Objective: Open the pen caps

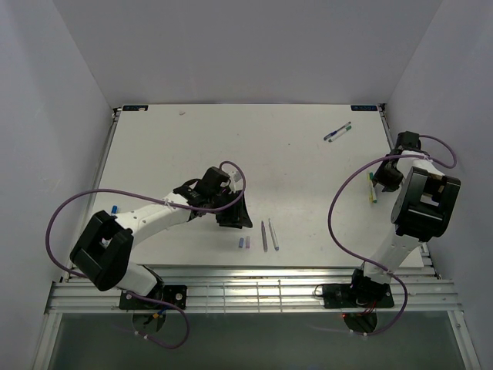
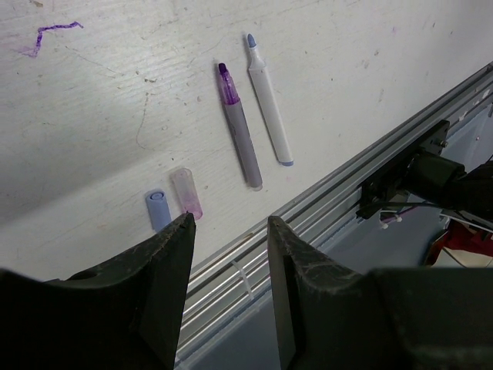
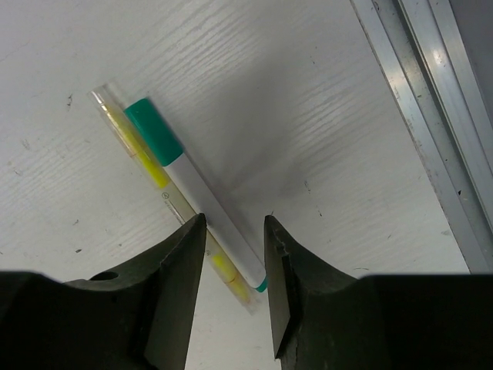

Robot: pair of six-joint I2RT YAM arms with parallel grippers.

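Two uncapped pens lie side by side near the front edge, a purple-tipped pen [image 2: 237, 127] and a blue-tipped pen [image 2: 268, 100]. Their loose pen caps, a blue cap [image 2: 158, 210] and a pinkish-purple cap [image 2: 187, 193], lie just left of them. My left gripper [image 2: 229, 223] hangs open and empty just beside these caps [image 1: 244, 242]. At the right, a green-capped pen [image 3: 192, 185] and a yellow pen [image 3: 146, 154] lie touching. My right gripper [image 3: 235, 220] is open, its fingers straddling the green pen's tail end; the green cap [image 3: 154, 131] is on.
Two more pens [image 1: 337, 132] lie at the far right of the table. Aluminium rails [image 1: 254, 289] run along the table's front edge, and a rail [image 3: 416, 100] borders its right side. White walls enclose the other sides. A purple scribble [image 2: 50, 35] marks the surface.
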